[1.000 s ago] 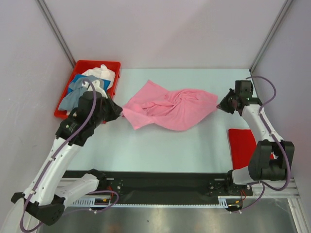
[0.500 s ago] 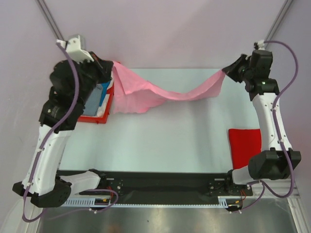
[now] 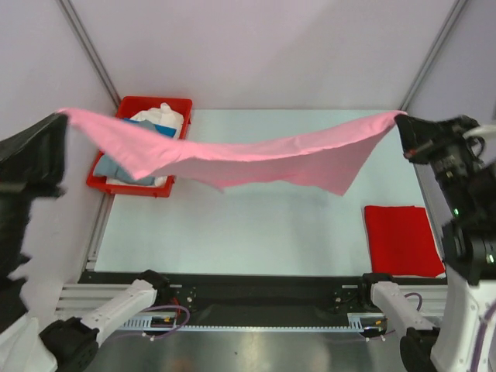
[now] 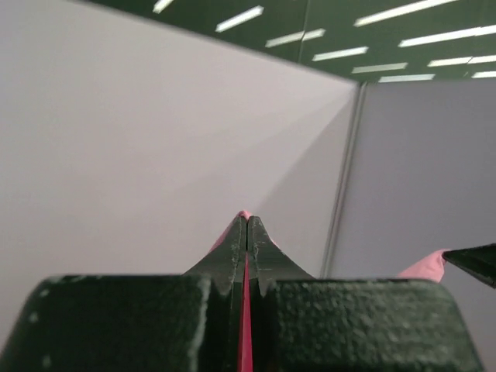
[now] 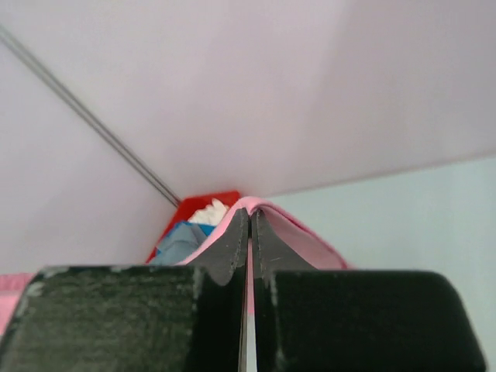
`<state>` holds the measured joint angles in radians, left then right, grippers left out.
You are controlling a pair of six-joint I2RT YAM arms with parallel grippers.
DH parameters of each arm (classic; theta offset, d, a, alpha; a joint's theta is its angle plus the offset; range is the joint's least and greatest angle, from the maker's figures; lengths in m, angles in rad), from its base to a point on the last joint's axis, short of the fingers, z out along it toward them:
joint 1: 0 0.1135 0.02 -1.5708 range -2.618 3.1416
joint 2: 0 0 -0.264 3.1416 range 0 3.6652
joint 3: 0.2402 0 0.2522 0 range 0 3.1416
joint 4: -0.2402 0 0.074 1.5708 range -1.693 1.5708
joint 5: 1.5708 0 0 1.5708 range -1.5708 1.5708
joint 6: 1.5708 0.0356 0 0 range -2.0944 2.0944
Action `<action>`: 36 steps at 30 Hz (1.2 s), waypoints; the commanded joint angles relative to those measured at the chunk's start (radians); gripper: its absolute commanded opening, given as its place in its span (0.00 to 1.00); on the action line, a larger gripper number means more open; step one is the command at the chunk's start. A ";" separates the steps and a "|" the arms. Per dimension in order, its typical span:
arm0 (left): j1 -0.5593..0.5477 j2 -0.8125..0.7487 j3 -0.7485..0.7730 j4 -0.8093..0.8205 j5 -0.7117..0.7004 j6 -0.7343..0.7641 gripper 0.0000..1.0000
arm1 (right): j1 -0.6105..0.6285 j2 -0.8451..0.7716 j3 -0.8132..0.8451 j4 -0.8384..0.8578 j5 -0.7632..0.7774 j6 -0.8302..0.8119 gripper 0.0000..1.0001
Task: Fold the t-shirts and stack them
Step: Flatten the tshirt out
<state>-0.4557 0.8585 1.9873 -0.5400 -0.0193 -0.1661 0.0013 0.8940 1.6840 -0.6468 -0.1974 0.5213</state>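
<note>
While both arms are raised well above the pale green desk point(image 3: 263, 225), the light pink soft cloth t-shirt point(image 3: 256, 155) hangs between them as a sagging sheet, clear of the surface. Left gripper point(image 4: 246, 225): jaws pressed together on a thin pink edge, per the left wrist view. Right gripper point(image 5: 249, 221): likewise clamped, with pink cloth pinched at the tips. The grip points sit at opposite ends of the cloth, so its own weight draws out the wrinkles. Judged purpose: to spread it before laying it flat. Step in hand: spreading, with the fold not yet begun. A folded red cloth t-shirt point(image 3: 399, 239) lies on the desk at the near right, likely the base of the stack. The rectangular red plastic bin point(image 3: 155, 99) at far left holds crumpled white and grey-blue t-shirts point(image 3: 159, 118), partly hidden behind the pink cloth. Risk: a shallow pinch could slip under tension.
</note>
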 commanded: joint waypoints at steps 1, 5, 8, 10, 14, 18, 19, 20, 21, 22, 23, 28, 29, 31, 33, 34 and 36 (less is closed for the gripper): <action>-0.014 -0.076 0.036 0.063 0.081 0.033 0.00 | 0.020 -0.102 0.049 0.024 0.064 -0.023 0.00; -0.012 -0.075 0.019 0.083 0.122 0.022 0.00 | 0.020 -0.116 0.063 0.033 0.082 -0.020 0.00; -0.012 -0.017 0.033 0.113 0.136 0.025 0.00 | 0.022 -0.090 0.034 0.053 0.104 -0.027 0.00; -0.014 0.068 0.027 0.155 0.128 0.046 0.00 | 0.020 -0.038 0.014 0.090 0.127 -0.032 0.00; -0.012 0.213 -0.094 0.270 0.061 0.086 0.00 | 0.020 0.094 -0.122 0.215 0.121 -0.033 0.00; 0.020 0.348 -0.286 0.414 0.022 0.105 0.00 | 0.016 0.278 -0.206 0.364 0.113 -0.059 0.00; 0.035 0.417 -0.306 0.428 0.030 0.100 0.00 | 0.006 0.355 -0.214 0.387 0.104 -0.057 0.00; 0.051 0.462 -0.327 0.443 0.035 0.100 0.00 | 0.008 0.405 -0.224 0.430 0.093 -0.056 0.00; 0.080 0.502 -0.365 0.483 0.038 0.103 0.00 | -0.019 0.445 -0.233 0.452 0.090 -0.056 0.00; 0.094 0.542 -0.381 0.500 0.045 0.109 0.00 | -0.027 0.530 -0.245 0.478 0.084 -0.055 0.00; 0.107 0.641 -0.389 0.509 0.047 0.114 0.00 | -0.033 0.574 -0.253 0.513 0.070 -0.053 0.00; 0.190 0.928 -0.355 0.590 0.050 0.109 0.00 | -0.055 0.870 -0.189 0.651 0.030 -0.044 0.00; 0.201 1.023 -0.343 0.598 0.050 0.108 0.00 | -0.055 0.973 -0.161 0.692 0.033 -0.040 0.00; 0.227 1.111 -0.254 0.574 0.068 0.097 0.00 | -0.057 1.077 -0.036 0.678 0.013 -0.044 0.00; 0.244 1.207 -0.188 0.571 0.076 0.067 0.00 | -0.060 1.207 0.031 0.676 -0.003 -0.038 0.00; 0.249 1.237 -0.167 0.566 0.088 0.059 0.00 | -0.061 1.247 0.063 0.679 -0.005 -0.040 0.00; 0.255 1.293 -0.122 0.557 0.081 0.042 0.00 | -0.061 1.350 0.188 0.652 -0.002 -0.044 0.00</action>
<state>-0.2146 2.1387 1.7485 -0.0689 0.0528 -0.0959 -0.0578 2.1632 1.7134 -0.0708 -0.1768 0.4885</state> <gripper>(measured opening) 0.006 0.012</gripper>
